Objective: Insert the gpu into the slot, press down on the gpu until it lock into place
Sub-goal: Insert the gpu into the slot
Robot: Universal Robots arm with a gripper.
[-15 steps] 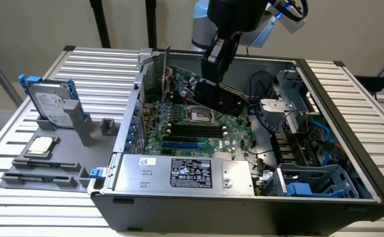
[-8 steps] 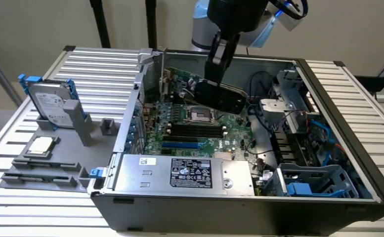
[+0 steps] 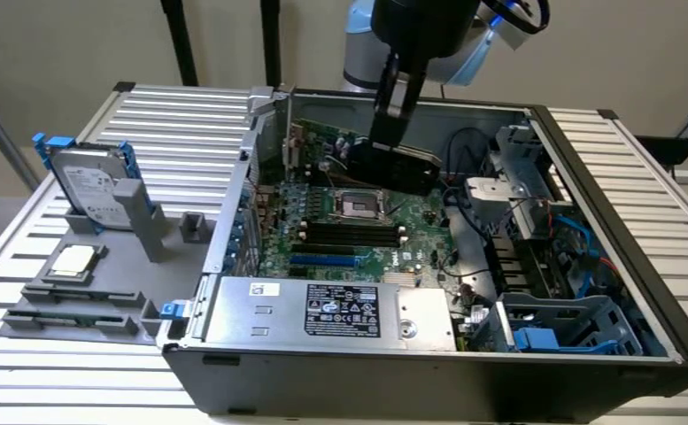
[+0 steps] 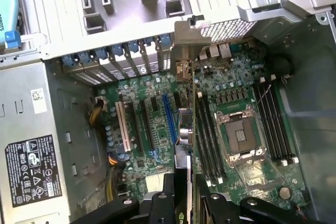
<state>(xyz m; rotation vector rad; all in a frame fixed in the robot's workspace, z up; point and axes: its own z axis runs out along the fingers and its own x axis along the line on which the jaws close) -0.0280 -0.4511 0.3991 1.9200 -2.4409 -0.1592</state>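
Above the green board (image 3: 379,232) inside the open computer case (image 3: 462,372), your gripper (image 3: 388,133) hangs down from the arm. Its two fingers (image 4: 164,203) are closed on the gpu (image 3: 400,168), one on each flat side, with a narrow gap between them. You can see the card edge-on between them in the wrist view.

Your case sits on a table (image 3: 72,372) made of silver metal slats. On the exterior view's left, a hard drive (image 3: 84,186) with blue rails stands in a grey holder. A grey power box (image 3: 332,310) with labels fills the near side of the case. Behind the table you see a plain pale wall (image 3: 72,44) and two black poles (image 3: 181,40).

Your gpu is flat, thin and black, with a green edge. It is lifted over the far part of the board and tilted. The slot (image 3: 323,261) is a long bright-blue strip on the near part of the board, and the gpu is apart from it.
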